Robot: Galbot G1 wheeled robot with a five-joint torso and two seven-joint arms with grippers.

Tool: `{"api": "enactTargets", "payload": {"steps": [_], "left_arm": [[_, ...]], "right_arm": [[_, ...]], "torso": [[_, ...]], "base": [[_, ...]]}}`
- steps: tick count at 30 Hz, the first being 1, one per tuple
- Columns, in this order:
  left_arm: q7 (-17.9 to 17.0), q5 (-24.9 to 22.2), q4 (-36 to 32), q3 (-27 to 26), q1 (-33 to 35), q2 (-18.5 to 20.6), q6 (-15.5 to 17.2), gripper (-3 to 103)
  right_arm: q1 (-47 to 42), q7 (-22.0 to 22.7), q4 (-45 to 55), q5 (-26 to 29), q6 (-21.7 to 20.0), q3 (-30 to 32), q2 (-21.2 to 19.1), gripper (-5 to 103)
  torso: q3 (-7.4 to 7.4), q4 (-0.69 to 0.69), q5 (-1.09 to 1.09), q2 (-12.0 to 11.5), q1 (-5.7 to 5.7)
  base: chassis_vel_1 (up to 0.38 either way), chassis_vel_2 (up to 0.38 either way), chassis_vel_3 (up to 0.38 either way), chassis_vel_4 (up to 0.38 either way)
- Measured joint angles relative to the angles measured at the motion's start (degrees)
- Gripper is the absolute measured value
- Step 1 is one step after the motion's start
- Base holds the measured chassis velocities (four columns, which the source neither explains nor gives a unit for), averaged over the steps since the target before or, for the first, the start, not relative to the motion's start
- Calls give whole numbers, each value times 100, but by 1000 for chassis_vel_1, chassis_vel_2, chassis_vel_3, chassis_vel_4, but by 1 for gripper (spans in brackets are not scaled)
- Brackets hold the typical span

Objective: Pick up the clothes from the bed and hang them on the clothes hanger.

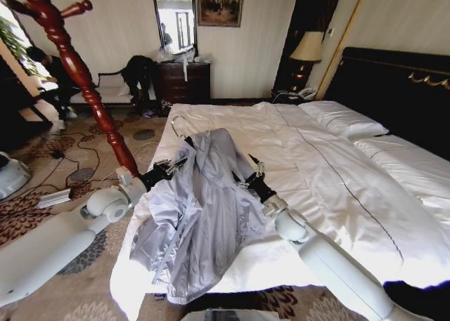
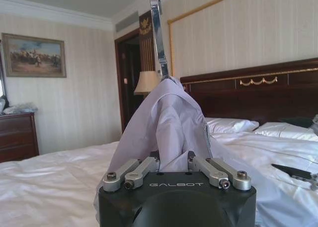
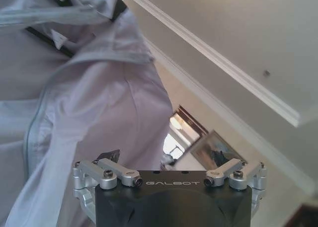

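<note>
The light grey thin zip jacket (image 1: 200, 208) hangs draped on the thin black hanger with silver hook (image 1: 178, 126), lifted above the white-duveted bed (image 1: 330, 173). My left claw (image 1: 169, 170) pinches one shoulder and my right claw (image 1: 252, 179) is open at the jacket's other side.

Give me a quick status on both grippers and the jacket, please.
Left gripper and right gripper flank the grey jacket, lifted over the bed. Hanger hook pokes from collar. Wooden coat stand close left.

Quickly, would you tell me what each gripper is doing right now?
Left gripper: shut on the jacket, at its shoulder.
Right gripper: at the jacket's other side; open, not holding it.
</note>
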Motion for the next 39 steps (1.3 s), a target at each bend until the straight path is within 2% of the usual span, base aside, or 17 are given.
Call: {"api": "enactTargets", "payload": {"steps": [2, 3, 6, 13, 17, 18, 19, 22, 23, 26, 27, 28, 32, 33, 37, 39], "left_arm": [[-114, -37, -130, -131, 105, 17, 10, 17], [-114, -37, -130, -131, 105, 17, 10, 17], [-251, -57, -257, -275, 217, 38, 47, 17], [-449, -152, -370, -446, 267, 113, 80, 17], [-638, -138, -458, -496, 369, 115, 33, 17], [-699, -115, -468, -500, 410, 67, 19, 17], [-699, -115, -468, -500, 410, 67, 19, 17], [-785, -16, -480, -763, 721, -94, -1, 17], [-785, -16, -480, -763, 721, -94, -1, 17], [-797, 248, -542, -1432, 1419, -269, 1, 17], [-801, 360, -572, -1639, 1620, -334, 0, 17], [-801, 360, -572, -1639, 1620, -334, 0, 17], [-793, 605, -820, -2348, 2442, -502, 21, 17], [-793, 605, -820, -2348, 2442, -502, 21, 17], [-700, 666, -966, -2902, 3114, -648, 19, 17], [-686, 679, -999, -2988, 3234, -693, 16, 17]], "right_arm": [[-404, 227, 304, 659, -358, 250, -67, 100], [-404, 227, 304, 659, -358, 250, -67, 100], [-1000, 483, 783, 1353, -775, 461, -69, 100], [-1837, 633, 1277, 1773, -976, 851, 74, 100], [-2487, 947, 1595, 2317, -1181, 1535, 342, 100], [-2718, 996, 1676, 2449, -1208, 1814, 464, 100], [-2718, 996, 1676, 2449, -1208, 1814, 464, 100], [-3503, 982, 2032, 3025, -1211, 2559, 882, 100], [-3503, 982, 2032, 3025, -1211, 2559, 882, 100], [-4214, 638, 2257, 3412, -814, 3026, 1161, 100], [-4414, 446, 2305, 3347, -599, 3164, 1211, 100], [-4414, 446, 2305, 3347, -599, 3164, 1211, 100], [-4965, -53, 2407, 2391, 124, 3315, 1373, 100], [-4965, -53, 2407, 2391, 124, 3315, 1373, 100], [-5012, -348, 2110, 1858, 500, 3199, 1770, 100], [-5002, -371, 2073, 1819, 533, 3190, 1798, 100]], "torso": [[0, 1, 0, 0, 0], [0, 1, 0, 0, 0], [0, 1, -1, 0, 0], [0, 0, 0, 0, 0], [0, 1, 0, 0, 0], [0, 1, 0, 0, 0], [0, 1, 0, 0, 0], [0, -4, 0, 0, 0], [0, -4, 0, 0, 0], [0, 2, -1, 0, -1], [0, 2, -1, 0, -1], [0, 2, -1, 0, -1], [0, 1, -1, 0, 0], [0, 1, -1, 0, 0], [0, 0, 1, 0, -1], [0, 3, -1, 0, -1]], "base": [[0, 0, 0, 0], [0, 0, 0, 0], [0, 0, 0, 0], [0, 0, 0, 0], [0, 0, 0, 0], [0, 0, 0, 0], [0, 0, 0, 0], [0, 0, 0, 0], [0, 0, 0, 0], [0, 0, 0, 0], [0, 0, 0, 0], [0, 0, 0, 0], [0, 0, 0, 0], [0, 0, 0, 0], [0, 0, 0, 0], [0, 0, 0, 0]]}}
